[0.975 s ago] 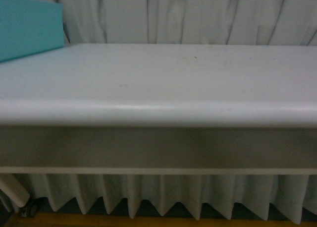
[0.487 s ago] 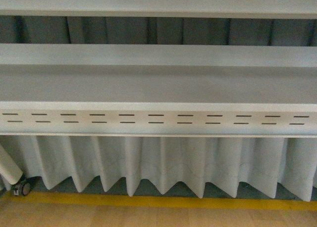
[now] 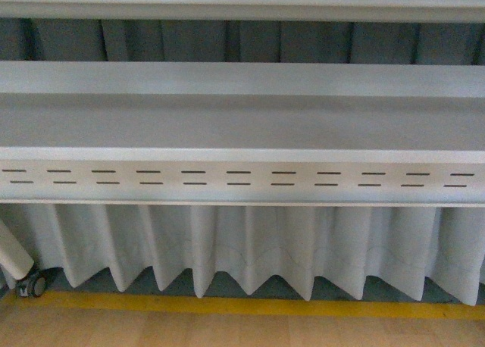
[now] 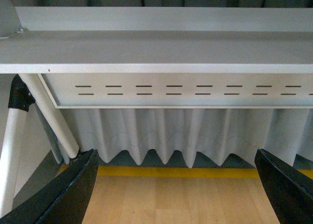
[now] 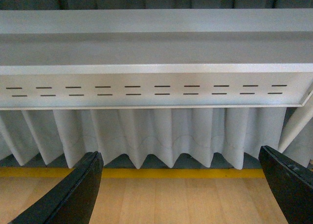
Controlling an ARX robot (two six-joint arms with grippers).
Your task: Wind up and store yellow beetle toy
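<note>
Overall brightness: dim, cool grey cast in the overhead view.
Light source: overhead; the shelf (image 3: 242, 123) top surface is lighter toward the frame centre.
Shadows: dark band behind the shelf at the frame top; soft folds shaded on the white curtain (image 3: 250, 248).
Glare: none; faint sheen on the slotted panel (image 3: 242, 179).
Focus: slightly soft throughout; the finger (image 4: 63, 194) at the lower left of the left wrist view is blurred.
Edges: darker corners, mild vignetting.
Colour: the yellow floor line (image 3: 250, 307) muted.

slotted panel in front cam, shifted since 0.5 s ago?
Yes. The slotted panel sits slightly higher against the frame edges; the yellow floor line rose too, suggesting camera motion.
</note>
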